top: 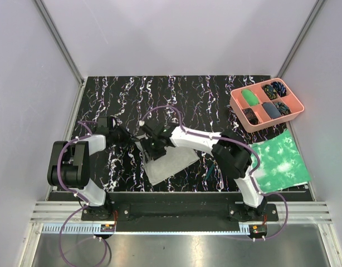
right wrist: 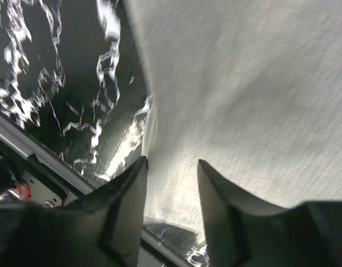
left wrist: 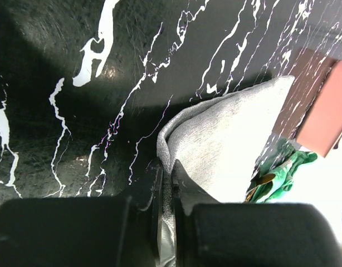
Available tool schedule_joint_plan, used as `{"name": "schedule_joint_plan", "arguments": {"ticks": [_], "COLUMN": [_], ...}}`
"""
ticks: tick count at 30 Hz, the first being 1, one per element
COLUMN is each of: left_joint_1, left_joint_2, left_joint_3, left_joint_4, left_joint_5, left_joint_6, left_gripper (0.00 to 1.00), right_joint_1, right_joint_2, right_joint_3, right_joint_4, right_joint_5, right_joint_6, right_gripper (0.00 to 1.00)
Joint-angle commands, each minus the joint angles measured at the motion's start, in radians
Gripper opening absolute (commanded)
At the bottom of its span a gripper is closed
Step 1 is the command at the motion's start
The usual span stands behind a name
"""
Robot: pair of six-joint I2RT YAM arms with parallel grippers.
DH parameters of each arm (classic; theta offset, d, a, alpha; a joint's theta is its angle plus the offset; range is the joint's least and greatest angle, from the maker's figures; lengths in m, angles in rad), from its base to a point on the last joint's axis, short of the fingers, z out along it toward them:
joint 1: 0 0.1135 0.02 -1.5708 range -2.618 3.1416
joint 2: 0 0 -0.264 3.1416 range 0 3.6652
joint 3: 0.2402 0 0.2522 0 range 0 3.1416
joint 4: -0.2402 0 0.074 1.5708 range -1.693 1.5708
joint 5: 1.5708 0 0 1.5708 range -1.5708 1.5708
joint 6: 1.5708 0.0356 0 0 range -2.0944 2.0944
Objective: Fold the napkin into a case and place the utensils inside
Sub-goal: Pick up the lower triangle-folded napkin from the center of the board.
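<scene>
In the overhead view the napkin (top: 170, 164) lies on the tabletop (top: 187, 100) at lower centre. The tray (top: 278, 121) sits at upper right, with the sheet (top: 279, 161) below it. The utensils (top: 209, 171) lie between napkin and sheet. The left tool (top: 138, 140) meets the napkin's upper-left corner. The right tool (top: 154, 149) is just right of it, over the cloth.
</scene>
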Motion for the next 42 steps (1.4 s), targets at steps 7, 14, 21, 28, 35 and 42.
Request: {"name": "schedule_joint_plan", "arguments": {"ticks": [7,14,21,28,35,42], "left_joint_1": [-0.004,-0.004,-0.004,-0.004,-0.003,0.011], "left_joint_2": [0.008,0.01,0.01,0.008,0.01,-0.009], "left_joint_3": [0.015,0.012,0.012,0.014,0.012,0.031], "left_joint_4": [0.012,0.012,-0.01,-0.016,-0.008,-0.037], "left_joint_5": [-0.035,-0.038,-0.046,-0.058,-0.063,-0.063], "left_joint_6": [0.025,0.027,0.028,0.03,0.007,0.013], "left_gripper": [0.0,0.0,0.0,0.0,0.0,0.0], "right_joint_1": [0.19,0.261,0.281,0.296,0.326,0.336], "right_joint_2": [-0.033,0.017,0.03,0.087,0.149,0.061], "right_joint_3": [0.04,0.018,-0.018,-0.028,0.005,0.015], "right_joint_4": [-0.186,-0.174,-0.177,-0.186,-0.226,-0.188], "right_joint_5": [0.248,0.322,0.356,0.402,0.479,0.401], "right_joint_6": [0.038,0.026,0.025,0.011,0.005,0.009], "right_gripper": [0.63,0.59,0.56,0.45,0.15,0.0]}}
